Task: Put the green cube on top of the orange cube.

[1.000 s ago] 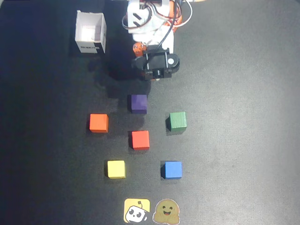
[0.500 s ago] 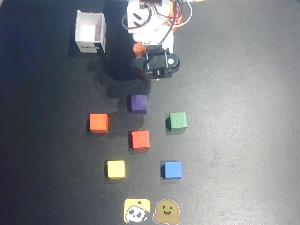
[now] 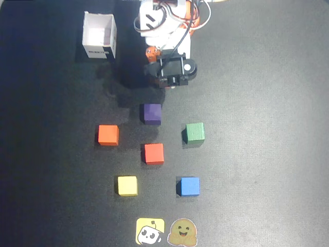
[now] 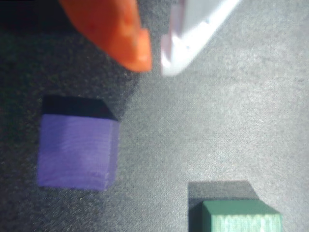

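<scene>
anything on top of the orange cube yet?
No. The orange cube has a bare top in the overhead view; the green cube sits apart on the mat. Nothing covers it.

On my overhead feed I see a black mat carrying a dark green cube, an orange cube, plus purple, red, yellow and blue cubes. The box is white. My wrist feed shows one orange finger and one white finger.
</scene>
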{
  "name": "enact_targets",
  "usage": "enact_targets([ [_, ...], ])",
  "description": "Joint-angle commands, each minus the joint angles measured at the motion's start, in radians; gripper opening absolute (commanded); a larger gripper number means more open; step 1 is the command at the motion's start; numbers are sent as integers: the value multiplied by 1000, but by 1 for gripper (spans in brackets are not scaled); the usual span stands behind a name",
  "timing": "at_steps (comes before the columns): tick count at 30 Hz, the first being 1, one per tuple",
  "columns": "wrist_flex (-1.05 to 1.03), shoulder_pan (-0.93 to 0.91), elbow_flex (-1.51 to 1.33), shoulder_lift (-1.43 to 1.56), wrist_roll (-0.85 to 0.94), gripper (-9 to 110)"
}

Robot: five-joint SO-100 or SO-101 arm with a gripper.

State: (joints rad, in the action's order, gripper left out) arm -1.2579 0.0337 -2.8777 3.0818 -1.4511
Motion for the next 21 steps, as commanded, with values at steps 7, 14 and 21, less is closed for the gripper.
enact_targets([
  [7, 2, 2, 5, 11, -14, 1],
  [14, 35, 75, 94, -60, -110, 3],
  [21, 92, 135, 426, -588, -169, 9],
])
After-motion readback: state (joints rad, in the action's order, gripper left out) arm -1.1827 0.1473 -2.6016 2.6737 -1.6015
